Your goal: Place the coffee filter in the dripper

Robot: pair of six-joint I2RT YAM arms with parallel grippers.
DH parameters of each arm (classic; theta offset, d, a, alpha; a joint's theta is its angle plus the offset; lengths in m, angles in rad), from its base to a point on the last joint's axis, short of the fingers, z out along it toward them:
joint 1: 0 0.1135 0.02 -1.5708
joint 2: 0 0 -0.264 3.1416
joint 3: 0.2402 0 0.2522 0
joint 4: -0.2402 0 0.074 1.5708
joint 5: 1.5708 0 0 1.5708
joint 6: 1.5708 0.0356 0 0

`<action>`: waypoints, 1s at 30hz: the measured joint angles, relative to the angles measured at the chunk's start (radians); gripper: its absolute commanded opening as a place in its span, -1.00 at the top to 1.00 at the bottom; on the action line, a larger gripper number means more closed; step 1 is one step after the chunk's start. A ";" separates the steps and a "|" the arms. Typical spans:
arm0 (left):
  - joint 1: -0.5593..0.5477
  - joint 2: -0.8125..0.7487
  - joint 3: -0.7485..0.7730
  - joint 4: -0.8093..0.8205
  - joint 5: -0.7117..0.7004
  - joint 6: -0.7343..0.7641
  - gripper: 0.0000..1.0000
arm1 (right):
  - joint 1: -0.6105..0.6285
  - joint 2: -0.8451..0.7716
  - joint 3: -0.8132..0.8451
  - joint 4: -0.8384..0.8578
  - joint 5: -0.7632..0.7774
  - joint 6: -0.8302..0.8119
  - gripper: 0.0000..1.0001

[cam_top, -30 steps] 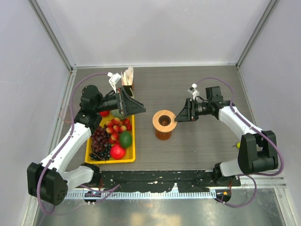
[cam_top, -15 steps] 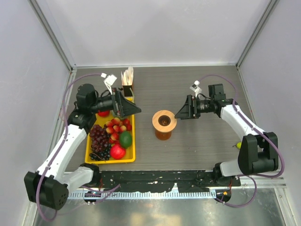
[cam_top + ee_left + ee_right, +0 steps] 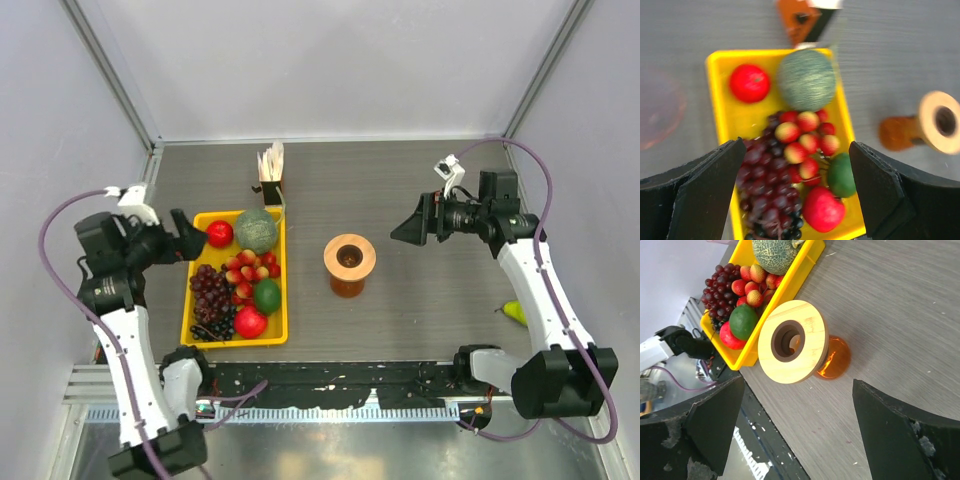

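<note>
R end effector: jaws spread wide, nothing btwn them, aimed at the dripper from its right, apart from it. L end effector: also wide and empty, at the left edge of the yellow tray, facing across the fruit.

Dripper stands upright around mid-desk, just right of the tray w/o touching it, btwn the two end effectors. It has a tan ring collar on top, a dark centre hole, and amber glass under it. Coffee filter: can't pick out a single loose one in any view.

Tray, far end: green melon & round red fruit. Then dark grapes, small red-yellow fruits, a green fruit, and a red one at the near end. Just past the tray's far right corner: upright bundle of cream papers w/ small dark box. Yellow-green pear-like fruit lies on the desk near right, beside the R arm.
</note>
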 measured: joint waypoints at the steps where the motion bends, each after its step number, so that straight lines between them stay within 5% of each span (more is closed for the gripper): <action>1: 0.062 0.001 -0.009 -0.015 -0.011 0.008 -0.87 | 0.000 -0.015 -0.001 -0.003 0.015 -0.006 -0.91; 10: 0.469 0.263 -0.058 -0.040 -0.116 -0.045 -0.77 | 0.000 -0.076 -0.033 -0.005 0.083 -0.046 -0.91; 30: 0.513 0.399 -0.248 0.382 -0.332 -0.324 -0.55 | 0.000 -0.066 -0.024 -0.045 0.077 -0.063 -0.91</action>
